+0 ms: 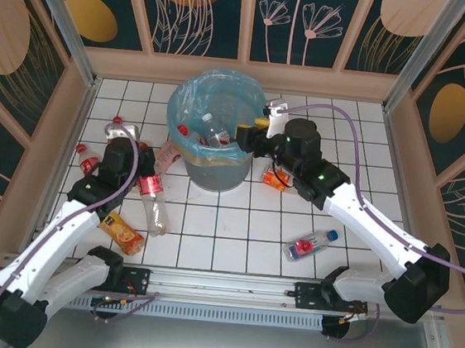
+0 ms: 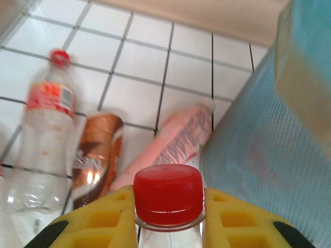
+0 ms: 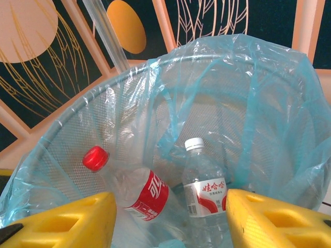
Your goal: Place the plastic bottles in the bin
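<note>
My left gripper (image 2: 169, 200) is shut on the neck of a clear plastic bottle (image 2: 168, 194) with a red cap. From above, this bottle (image 1: 156, 207) slants over the tiles left of the bin (image 1: 192, 103), at my left gripper (image 1: 138, 177). The round grey bin has a light-blue bag. My right gripper (image 1: 249, 138) hangs open over the bin's right rim with nothing in it. In the right wrist view its yellow fingers (image 3: 67, 219) frame two bottles in the bin, one red-capped (image 3: 139, 194) and one white-capped (image 3: 204, 194).
Loose bottles lie on the tiles: a red-capped one (image 2: 46, 134), a brown one (image 2: 95, 155) and a pink one (image 2: 181, 137) left of the bin wall (image 2: 269, 155). An orange bottle (image 1: 122, 231) lies near left, a blue-capped one (image 1: 311, 245) near right, another (image 1: 278, 179) under my right arm.
</note>
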Available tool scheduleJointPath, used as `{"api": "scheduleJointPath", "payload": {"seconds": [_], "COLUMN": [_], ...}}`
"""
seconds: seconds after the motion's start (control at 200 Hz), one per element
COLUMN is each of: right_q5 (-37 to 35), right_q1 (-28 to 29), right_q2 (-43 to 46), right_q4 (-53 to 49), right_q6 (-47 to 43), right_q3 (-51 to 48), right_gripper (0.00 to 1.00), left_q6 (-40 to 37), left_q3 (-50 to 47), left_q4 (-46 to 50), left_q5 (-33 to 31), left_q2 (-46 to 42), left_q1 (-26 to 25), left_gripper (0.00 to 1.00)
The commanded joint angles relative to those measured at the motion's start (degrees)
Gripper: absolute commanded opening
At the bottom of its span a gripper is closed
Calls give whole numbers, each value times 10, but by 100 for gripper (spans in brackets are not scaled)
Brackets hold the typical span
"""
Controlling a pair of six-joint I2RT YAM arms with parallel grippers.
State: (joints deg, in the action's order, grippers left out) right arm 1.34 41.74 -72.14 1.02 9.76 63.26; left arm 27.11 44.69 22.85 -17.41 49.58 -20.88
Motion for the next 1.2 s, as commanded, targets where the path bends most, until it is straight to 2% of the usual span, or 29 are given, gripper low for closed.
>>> {"api": "scheduleJointPath", "payload": {"seconds": [0.0,0.155,0.23,0.455,0.606,0.801,1.066,1.191], "right_q5": [-15,-19,-20,-39,-50,-65,-71,-72], "right_q1": [6,9,11,15,17,18,19,22], "right_q2": [17,28,36,60,80,100,108,109], "right_q4": [16,28,31,39,47,41,37,36], "right_q6": [-8,-9,-12,-20,-22,-26,-25,-24], "right_q3": [18,16,18,21,11,5,6,7], "right_gripper": [59,59,59,58,58,58,58,58], "left_q6": [-23,-72,-98,-184,-236,-254,-202,-179], "left_q3": [50,107,166,337,438,543,607,608], "left_q4": [44,62,59,10,-44,-89,-159,-197], "left_q5": [-90,-172,-195,-207,-178,-121,11,49], "left_q2": [-22,-31,-26,38,103,183,258,291], "left_q1": [4,4,4,4,3,3,2,-11], "left_gripper": [0,0,0,0,0,0,0,0]}}
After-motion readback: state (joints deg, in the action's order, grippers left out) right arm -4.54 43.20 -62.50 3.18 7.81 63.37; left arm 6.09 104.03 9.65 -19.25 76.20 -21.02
